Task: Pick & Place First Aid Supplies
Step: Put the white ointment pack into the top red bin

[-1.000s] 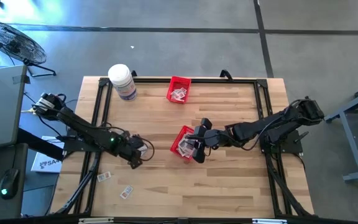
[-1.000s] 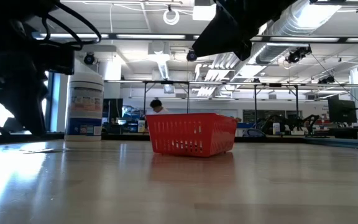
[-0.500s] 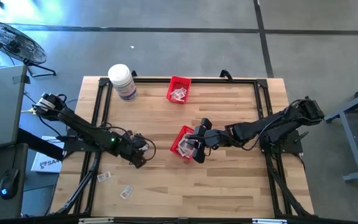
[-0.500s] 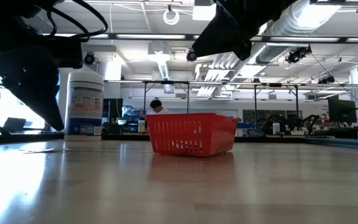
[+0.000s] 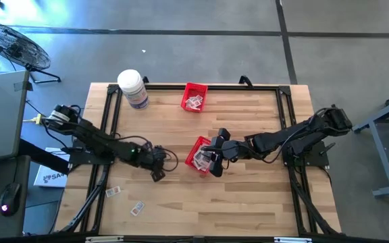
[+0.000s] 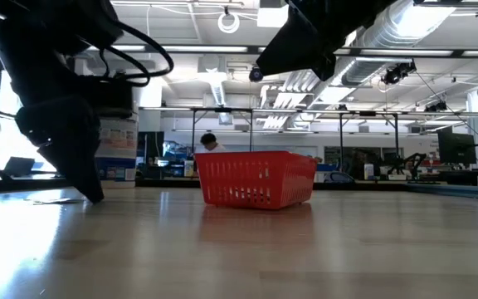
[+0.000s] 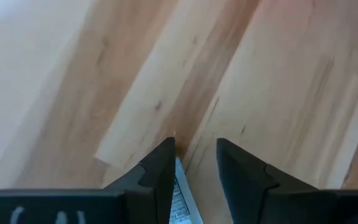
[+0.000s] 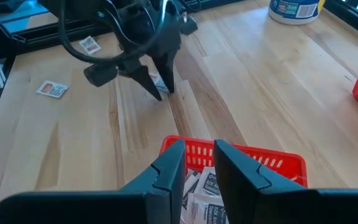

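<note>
Fingers (image 7: 160, 171) half hiding packet (image 7: 180, 200)

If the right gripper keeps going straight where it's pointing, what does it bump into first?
Probably the red basket right ahead of the right gripper, likely its near rim or the packets piled inside. Depth is hard to judge, so it might pass just over them.

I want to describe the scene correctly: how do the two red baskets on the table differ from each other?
The far red basket stands alone near the table's back edge, beside the white jar; the near red basket sits mid-table, directly under the right gripper. The far one lies clear of both arms; the near one has the left gripper approaching, a packet between its fingers. Both are red mesh and hold white packets.
</note>
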`<state>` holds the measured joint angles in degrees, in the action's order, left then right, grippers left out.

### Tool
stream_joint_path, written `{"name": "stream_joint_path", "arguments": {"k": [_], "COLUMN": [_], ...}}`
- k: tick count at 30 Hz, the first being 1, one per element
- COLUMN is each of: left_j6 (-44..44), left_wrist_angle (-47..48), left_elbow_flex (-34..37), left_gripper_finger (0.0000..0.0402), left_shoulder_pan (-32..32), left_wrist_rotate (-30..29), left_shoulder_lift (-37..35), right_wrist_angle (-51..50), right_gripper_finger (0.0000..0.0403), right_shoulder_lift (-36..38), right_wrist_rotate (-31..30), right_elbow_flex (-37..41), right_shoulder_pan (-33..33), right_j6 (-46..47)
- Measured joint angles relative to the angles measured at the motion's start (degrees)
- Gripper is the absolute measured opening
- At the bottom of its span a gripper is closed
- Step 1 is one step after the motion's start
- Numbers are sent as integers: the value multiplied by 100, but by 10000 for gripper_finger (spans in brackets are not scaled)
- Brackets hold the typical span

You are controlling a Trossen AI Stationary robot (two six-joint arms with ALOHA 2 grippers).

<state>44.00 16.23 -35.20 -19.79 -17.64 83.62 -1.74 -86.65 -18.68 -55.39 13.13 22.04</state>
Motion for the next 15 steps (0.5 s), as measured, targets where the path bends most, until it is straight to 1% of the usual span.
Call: {"name": "stream_joint_path", "arguments": {"k": [3,9,15], "left_j6": [-95,-220,-216], "left_wrist_angle": [97,272,1456], "left_elbow_flex": [-9,-71,-641], "left_gripper_finger": [115,115,115], "left_shoulder_pan": [51,33,29], "left_wrist_rotate": [230,146,101], "left_shoulder_lift": [37,45,52], "right_wrist_angle": [9,9,9], "right_gripper_finger": [78,78,78], "right_shoulder_lift": [0,0,0], "right_wrist_rotate": [1,0,0], "right_elbow_flex": [-1,-1,0], "right_shoulder_pan": [0,0,0], "right_j6": [0,0,0]}}
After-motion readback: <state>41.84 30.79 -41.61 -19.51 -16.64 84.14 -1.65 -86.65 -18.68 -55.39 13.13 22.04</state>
